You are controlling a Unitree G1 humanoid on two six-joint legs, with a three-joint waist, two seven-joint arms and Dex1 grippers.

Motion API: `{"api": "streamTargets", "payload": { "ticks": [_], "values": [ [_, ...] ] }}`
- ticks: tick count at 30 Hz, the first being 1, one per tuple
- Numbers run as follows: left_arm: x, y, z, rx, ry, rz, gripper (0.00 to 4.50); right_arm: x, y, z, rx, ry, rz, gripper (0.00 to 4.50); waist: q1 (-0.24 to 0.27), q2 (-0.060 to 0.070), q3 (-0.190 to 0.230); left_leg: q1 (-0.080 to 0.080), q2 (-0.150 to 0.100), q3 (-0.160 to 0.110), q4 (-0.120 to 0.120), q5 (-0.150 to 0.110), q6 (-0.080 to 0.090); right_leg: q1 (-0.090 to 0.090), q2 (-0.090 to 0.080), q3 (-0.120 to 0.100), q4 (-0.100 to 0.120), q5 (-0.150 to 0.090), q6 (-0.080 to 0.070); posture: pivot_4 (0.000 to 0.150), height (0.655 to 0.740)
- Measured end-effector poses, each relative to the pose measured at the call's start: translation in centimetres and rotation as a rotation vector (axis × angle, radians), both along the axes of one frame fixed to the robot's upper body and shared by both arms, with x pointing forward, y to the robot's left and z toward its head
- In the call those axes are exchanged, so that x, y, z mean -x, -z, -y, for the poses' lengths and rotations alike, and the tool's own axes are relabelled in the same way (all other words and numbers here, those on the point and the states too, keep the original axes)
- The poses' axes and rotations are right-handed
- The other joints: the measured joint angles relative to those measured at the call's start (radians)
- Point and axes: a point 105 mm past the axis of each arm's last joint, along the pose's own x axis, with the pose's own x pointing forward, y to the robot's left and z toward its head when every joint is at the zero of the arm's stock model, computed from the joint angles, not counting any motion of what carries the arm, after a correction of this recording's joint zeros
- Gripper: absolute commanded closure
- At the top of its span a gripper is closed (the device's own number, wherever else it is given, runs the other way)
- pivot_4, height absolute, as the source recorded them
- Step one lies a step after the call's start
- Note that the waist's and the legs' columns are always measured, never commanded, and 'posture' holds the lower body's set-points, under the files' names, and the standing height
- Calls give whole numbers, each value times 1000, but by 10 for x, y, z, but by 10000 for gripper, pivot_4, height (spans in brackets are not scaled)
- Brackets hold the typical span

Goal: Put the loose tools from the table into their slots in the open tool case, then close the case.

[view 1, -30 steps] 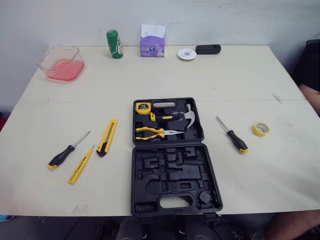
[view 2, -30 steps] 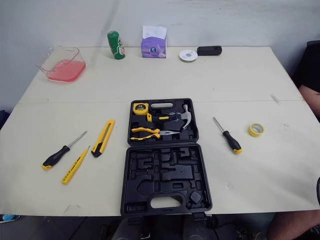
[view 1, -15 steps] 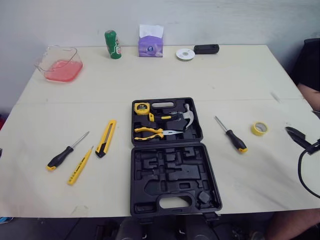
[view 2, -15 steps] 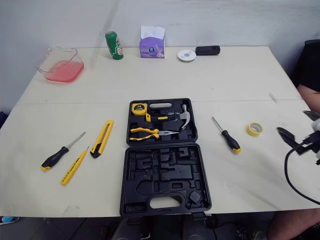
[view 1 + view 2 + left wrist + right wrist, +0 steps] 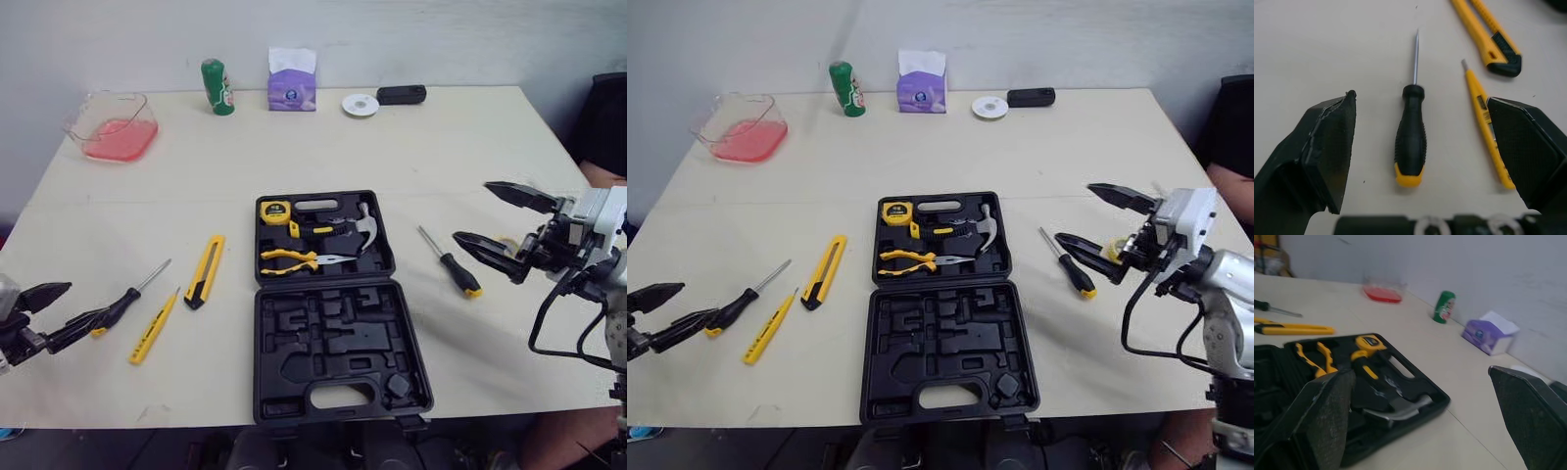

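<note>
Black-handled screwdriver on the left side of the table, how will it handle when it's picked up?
Probably rigid: the screwdriver is a thin metal shaft in a solid handle. Its round handle may roll if nudged sideways. The textured grip should resist slipping.

Pale cream counter [image 5: 470, 147], one straight seam [image 5: 147, 199] across its width. Plain off-white wall [image 5: 441, 39] directly behind far edge. Light even, soft.
</note>
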Motion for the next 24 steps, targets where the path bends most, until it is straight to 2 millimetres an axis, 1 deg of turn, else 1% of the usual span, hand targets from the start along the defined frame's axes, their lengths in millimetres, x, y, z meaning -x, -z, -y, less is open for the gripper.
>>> {"api": "streamTargets", "payload": {
  "ticks": [3,5,7,9,11,14,17,24],
  "values": [
    [-5,10,0,-33,8,-84,151,10,5,-19,-2,-105,-24,0,6,0,0,-2,-1,0,0,0,1,-1,-1,0,0,0,0,1500,7400],
    [-9,12,-2,-48,4,-115,151,17,9,-28,3,-165,-42,0,6,0,0,-2,-1,1,0,-1,1,-1,-1,0,-1,0,0,1500,7400],
    [-13,10,-8,-81,-6,-133,151,23,8,-37,3,-215,-23,0,5,0,0,-2,-1,1,0,-1,1,-2,-1,0,-1,0,0,1500,7400],
    [-17,11,-12,-107,4,-161,151,26,7,-42,1,-251,17,0,3,0,0,-2,-1,2,0,-1,1,-2,0,-1,0,0,0,1500,7400],
    [-25,18,-9,-111,38,-190,151,30,10,-51,-10,-315,51,0,0,0,0,-2,-1,6,0,-1,1,-6,0,-3,2,0,0,1500,7400],
    [-28,28,-4,-110,70,-235,151,35,16,-56,8,-368,38,0,-2,-1,0,-4,-1,10,0,0,2,-9,0,-2,7,0,0,1500,7400],
    [-28,36,1,-119,96,-274,151,38,21,-58,26,-403,23,0,-4,-2,0,-3,0,12,0,-1,2,-10,0,-2,8,0,1,1500,7400],
    [-26,42,-7,-137,63,-299,151,39,26,-58,80,-397,48,0,-3,-3,1,-3,1,13,1,-1,2,-11,0,-2,7,0,1,1500,7400]
  ]
}}
